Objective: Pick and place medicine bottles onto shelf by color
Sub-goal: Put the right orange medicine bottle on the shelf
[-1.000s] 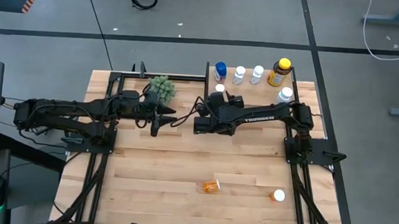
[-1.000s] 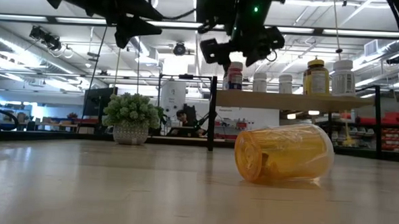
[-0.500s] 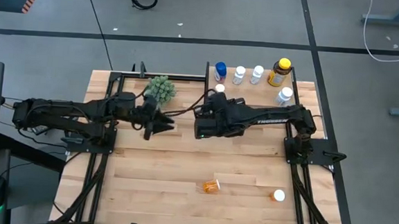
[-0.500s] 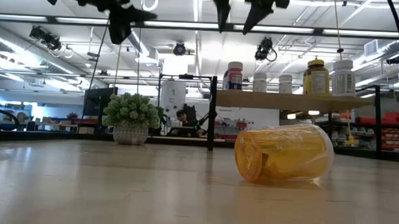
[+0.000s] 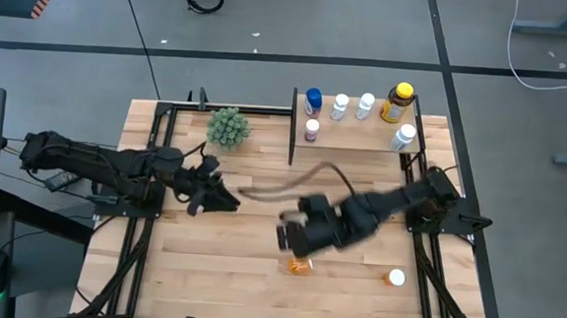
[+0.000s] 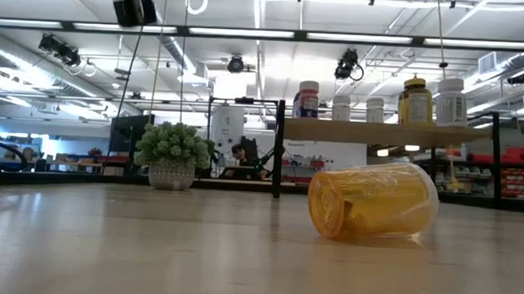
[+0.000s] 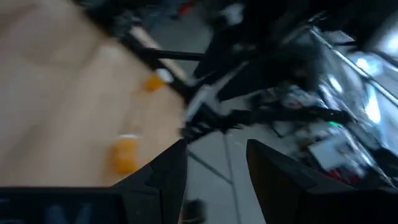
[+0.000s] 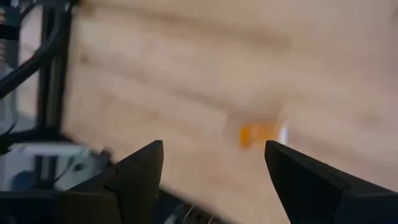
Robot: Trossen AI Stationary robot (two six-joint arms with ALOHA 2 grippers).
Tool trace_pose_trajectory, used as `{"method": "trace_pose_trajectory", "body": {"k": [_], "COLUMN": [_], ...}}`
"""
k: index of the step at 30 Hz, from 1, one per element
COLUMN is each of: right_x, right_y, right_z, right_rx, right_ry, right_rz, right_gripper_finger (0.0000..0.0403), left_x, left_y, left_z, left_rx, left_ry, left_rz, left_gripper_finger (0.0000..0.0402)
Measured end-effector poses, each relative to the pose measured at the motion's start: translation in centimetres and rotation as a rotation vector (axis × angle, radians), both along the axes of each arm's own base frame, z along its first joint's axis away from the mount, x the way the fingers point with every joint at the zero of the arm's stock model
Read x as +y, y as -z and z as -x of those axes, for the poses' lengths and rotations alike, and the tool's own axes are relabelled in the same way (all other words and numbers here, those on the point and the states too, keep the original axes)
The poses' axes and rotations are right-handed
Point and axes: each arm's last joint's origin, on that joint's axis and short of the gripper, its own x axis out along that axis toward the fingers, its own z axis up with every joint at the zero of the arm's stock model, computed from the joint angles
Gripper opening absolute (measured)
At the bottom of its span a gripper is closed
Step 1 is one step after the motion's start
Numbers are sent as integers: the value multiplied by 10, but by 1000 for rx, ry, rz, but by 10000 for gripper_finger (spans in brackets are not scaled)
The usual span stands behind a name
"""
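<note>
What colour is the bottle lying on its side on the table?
Translucent orange bottle; the low view shows it best.

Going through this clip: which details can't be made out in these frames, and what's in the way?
- Right gripper, high view: motion-smeared over the orange bottle, so contact is unclear.
- Left wrist view: whole picture blurred; only orange blobs on the table.
- Bottle labels on the shelf: too small in the high view.
- Low view: both grippers cut off by the top edge.
- White bottle: upright or tipped, too small to tell.

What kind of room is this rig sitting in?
Probably a robotics lab or workshop: exposed ceiling light strips, a bare grey floor with trailing cables, and storage racks beyond the slatted table.
</note>
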Motion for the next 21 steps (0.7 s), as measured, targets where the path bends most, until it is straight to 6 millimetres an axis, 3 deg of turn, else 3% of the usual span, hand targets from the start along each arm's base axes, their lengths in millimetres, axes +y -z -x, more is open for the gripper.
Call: {"method": "trace_pose_trajectory", "body": {"k": [5, 9, 14, 21], "right_x": [53, 83, 99, 103], "right_y": [9, 28, 46, 45], "right_z": [19, 36, 48, 56], "right_rx": [-43, 4, 134, 225], "right_ry": [101, 193, 155, 48], "right_rz": [-127, -208, -255, -267], "right_gripper_finger": [289, 289, 289, 289], "left_x": [-18, -28, -36, -48], "left_y": [-42, -72, -91, -98], "left_z": [-2, -13, -40, -68], "left_rx": [-130, -118, -4, 66], "left_ry": [81, 94, 150, 315], "left_rz": [-47, -189, -381, -428], "left_gripper_finger": [172, 172, 172, 172]}}
